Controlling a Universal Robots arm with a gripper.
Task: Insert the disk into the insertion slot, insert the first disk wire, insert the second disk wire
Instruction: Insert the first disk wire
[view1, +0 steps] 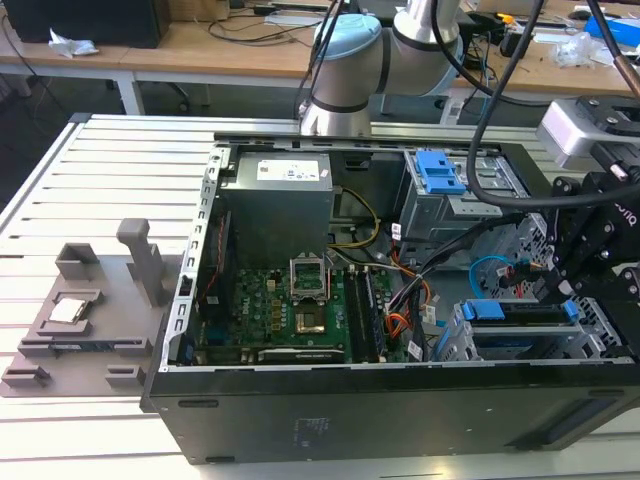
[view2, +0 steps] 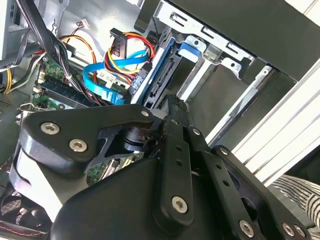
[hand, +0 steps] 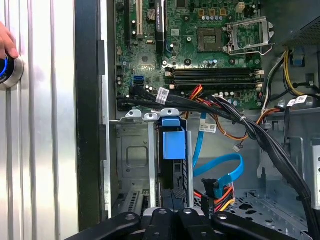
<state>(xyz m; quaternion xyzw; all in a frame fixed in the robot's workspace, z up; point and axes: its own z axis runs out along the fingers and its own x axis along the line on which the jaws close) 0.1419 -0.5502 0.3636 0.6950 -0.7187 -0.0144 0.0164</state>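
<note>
first wrist view: gripper (hand: 172, 212) near disk (hand: 173, 145) edge within insertion slot (hand: 134, 160)

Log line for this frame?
disk: in insertion slot | gripper: at disk's connector end | blue data cable: loose, not plugged into disk | power plug: loose beside disk

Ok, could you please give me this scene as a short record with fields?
disk: in the slot, blue carrier showing
slot: grey cage bay at a corner of the case
claw: close to the disk's outer end
blue cable: looped next to the disk; whether it is plugged in, cannot tell
hand: on a lit button beside the case
</note>
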